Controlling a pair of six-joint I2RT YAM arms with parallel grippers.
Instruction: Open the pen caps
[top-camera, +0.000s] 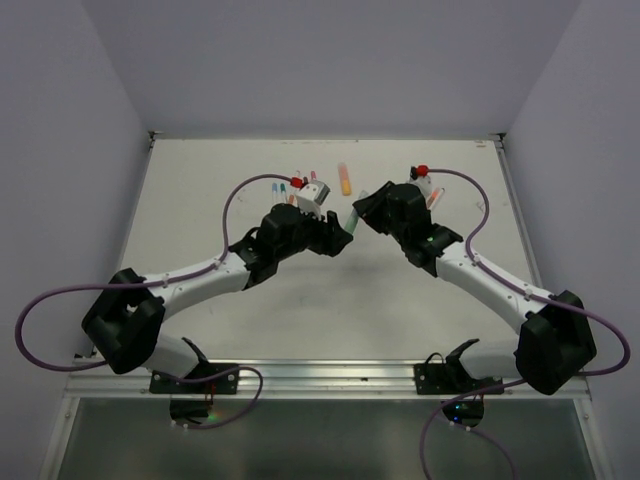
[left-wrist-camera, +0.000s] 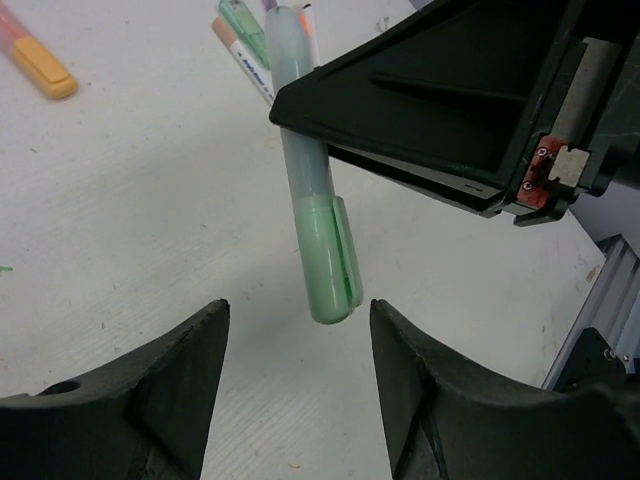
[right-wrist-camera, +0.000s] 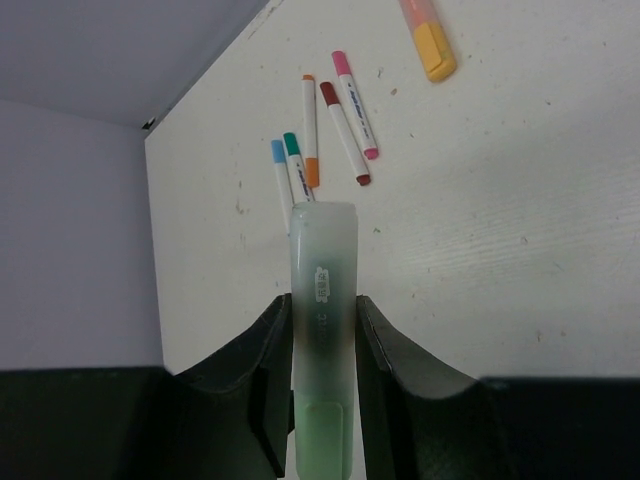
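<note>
Right gripper (right-wrist-camera: 322, 305) (with highlighter (right-wrist-camera: 322, 240)), white table (right-wrist-camera: 500, 250)

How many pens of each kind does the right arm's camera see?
Highlighters: 2 (pale green highlighter, orange highlighter)
Slim markers: 5 (pink marker, dark red marker, orange marker, teal marker, blue marker)
Total: 7

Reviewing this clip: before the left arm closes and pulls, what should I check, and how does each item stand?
1. Right fingers clamp the barrel of the pale green plastic highlighter: ok.
2. Its brighter green cap sits between the left fingers: ok.
3. Left fingers touch the cap: not ok, gaps both sides.
4. Cap seated on barrel: ok.
5. Loose slim markers on the white table lie clear of it: ok.
6. Right grip firm enough for pulling: cannot tell.
</note>
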